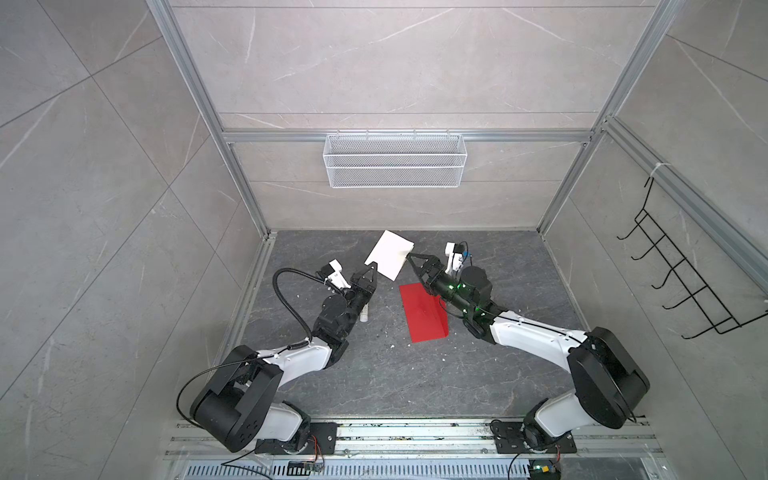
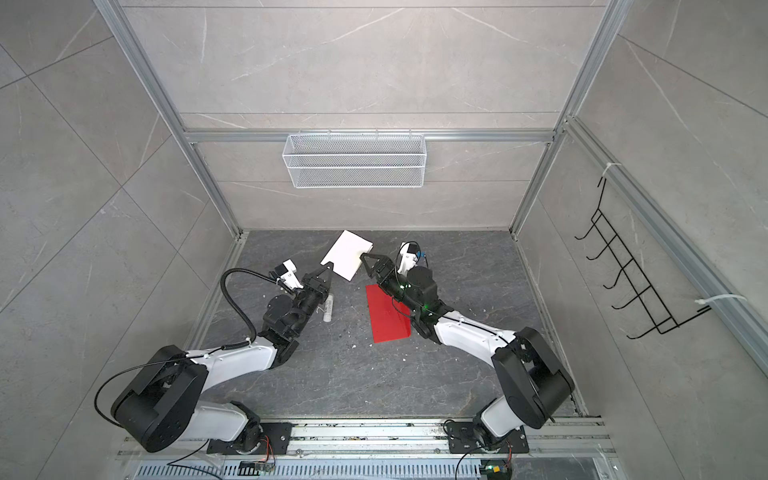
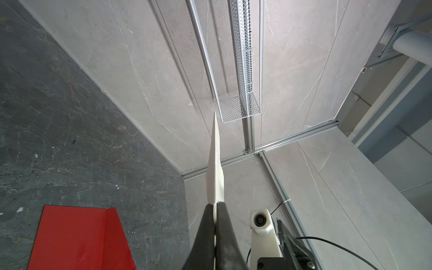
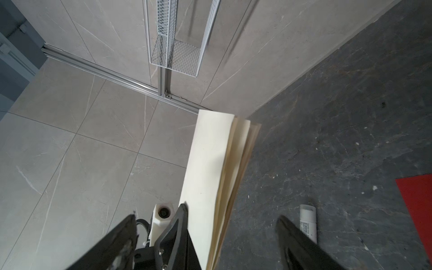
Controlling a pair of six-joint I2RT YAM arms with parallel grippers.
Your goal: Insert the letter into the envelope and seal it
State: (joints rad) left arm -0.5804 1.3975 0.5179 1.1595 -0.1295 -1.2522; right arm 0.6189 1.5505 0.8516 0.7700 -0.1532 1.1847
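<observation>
**Letter held aloft ahead of insertion.** The left gripper (image 3: 215, 205), fingers shut tight, pinched one corner of the folded letter (image 1: 388, 253). The letter hung clear of the table (image 1: 374, 374) and well apart from the envelope (image 1: 422, 316). A corner pinch probably left the other edges free for the second arm. The right gripper (image 4: 206, 215) stood with jaws spread wide astride the letter's opposite edge, gripping nothing, apparently placed to steady or take that edge. The envelope lay flat on the dark table, partly under the right arm, with the letter not yet in it. Counted: one letter, folded into several leaves; one envelope; one white tube (image 1: 365, 324) beside the left arm; two grippers.
</observation>
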